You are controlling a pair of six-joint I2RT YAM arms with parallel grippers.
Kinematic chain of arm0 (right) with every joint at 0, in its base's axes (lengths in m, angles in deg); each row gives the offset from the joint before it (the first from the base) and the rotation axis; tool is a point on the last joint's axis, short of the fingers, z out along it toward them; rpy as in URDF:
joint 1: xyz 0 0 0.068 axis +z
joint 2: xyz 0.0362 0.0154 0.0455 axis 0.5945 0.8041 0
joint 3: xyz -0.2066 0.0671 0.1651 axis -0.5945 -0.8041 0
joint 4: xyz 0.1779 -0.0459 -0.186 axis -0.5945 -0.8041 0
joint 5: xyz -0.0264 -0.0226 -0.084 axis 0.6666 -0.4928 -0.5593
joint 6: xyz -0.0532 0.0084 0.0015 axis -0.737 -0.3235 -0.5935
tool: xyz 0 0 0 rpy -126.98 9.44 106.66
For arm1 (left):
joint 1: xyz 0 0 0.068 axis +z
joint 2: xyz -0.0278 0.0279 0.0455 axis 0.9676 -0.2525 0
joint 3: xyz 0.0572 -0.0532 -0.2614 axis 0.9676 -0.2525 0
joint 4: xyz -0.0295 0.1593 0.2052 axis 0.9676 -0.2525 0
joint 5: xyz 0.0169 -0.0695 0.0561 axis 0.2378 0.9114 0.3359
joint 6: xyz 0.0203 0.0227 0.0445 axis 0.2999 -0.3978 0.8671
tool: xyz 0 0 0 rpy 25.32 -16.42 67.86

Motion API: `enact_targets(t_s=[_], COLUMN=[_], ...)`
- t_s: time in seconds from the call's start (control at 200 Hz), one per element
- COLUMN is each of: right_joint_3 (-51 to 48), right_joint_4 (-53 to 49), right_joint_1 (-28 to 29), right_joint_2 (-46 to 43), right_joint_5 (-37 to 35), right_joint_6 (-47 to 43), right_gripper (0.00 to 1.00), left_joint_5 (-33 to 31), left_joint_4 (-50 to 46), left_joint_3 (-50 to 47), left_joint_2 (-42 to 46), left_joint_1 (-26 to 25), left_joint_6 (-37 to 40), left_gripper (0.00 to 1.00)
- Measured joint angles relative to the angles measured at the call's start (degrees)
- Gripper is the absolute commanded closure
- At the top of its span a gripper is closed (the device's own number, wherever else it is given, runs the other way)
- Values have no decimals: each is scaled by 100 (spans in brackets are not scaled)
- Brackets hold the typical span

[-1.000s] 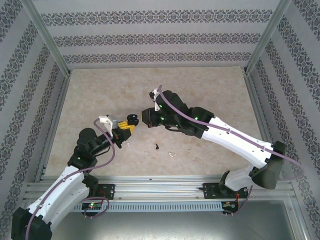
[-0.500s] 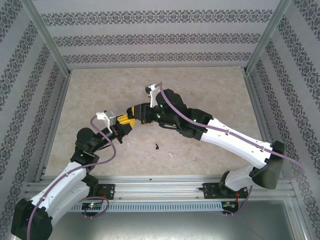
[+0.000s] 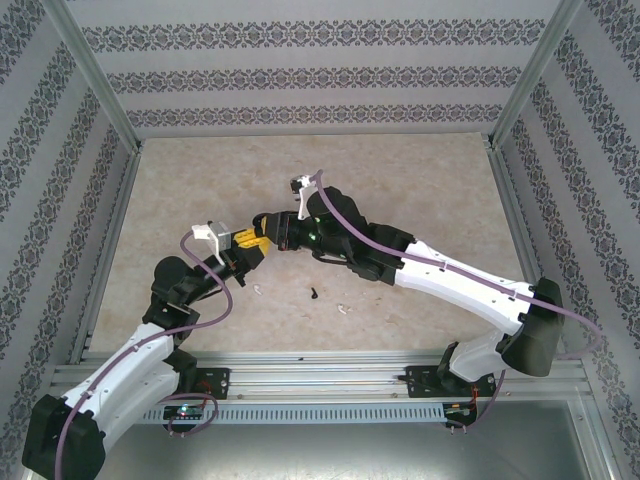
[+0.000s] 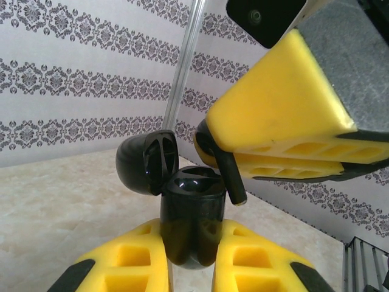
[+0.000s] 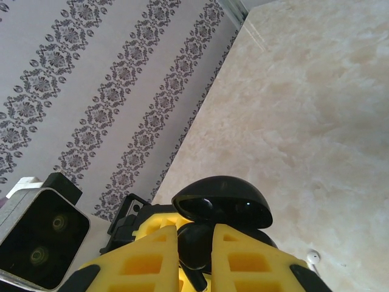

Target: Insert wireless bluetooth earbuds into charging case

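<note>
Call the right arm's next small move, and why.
Probably lower the right end effector a touch. The black earbud it pinches hangs slanted just over the mouth of the open black charging case, not yet seated, and the left end effector grips that case.

Marbled beige tabletop [image 3: 420, 180] spreads beneath the left gripper [image 3: 252, 248] and right gripper [image 3: 266, 223]. Ahead of them stands the back wall [image 3: 320, 70], pale paper with horizontal bands of dark damask. The same paper covers the left wall [image 3: 50, 190] and right wall [image 3: 595, 150] flanking them. Aluminium posts [image 3: 95, 75] mark the far corners. Behind the grippers an aluminium rail [image 3: 320, 372] runs along the near edge. The lighting is even and soft.
</note>
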Motion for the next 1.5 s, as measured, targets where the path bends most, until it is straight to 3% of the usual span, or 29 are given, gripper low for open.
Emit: enact_targets(t_s=[1.504], right_joint_3=[-385], right_joint_4=[680], right_joint_1=[-9], right_joint_2=[-107], right_joint_5=[-348], right_joint_6=[264], right_gripper=[85], left_joint_5=[-7], left_joint_4=[-50], left_joint_3=[0], left_joint_2=[105], left_joint_1=[0], left_joint_6=[4], left_gripper=[100])
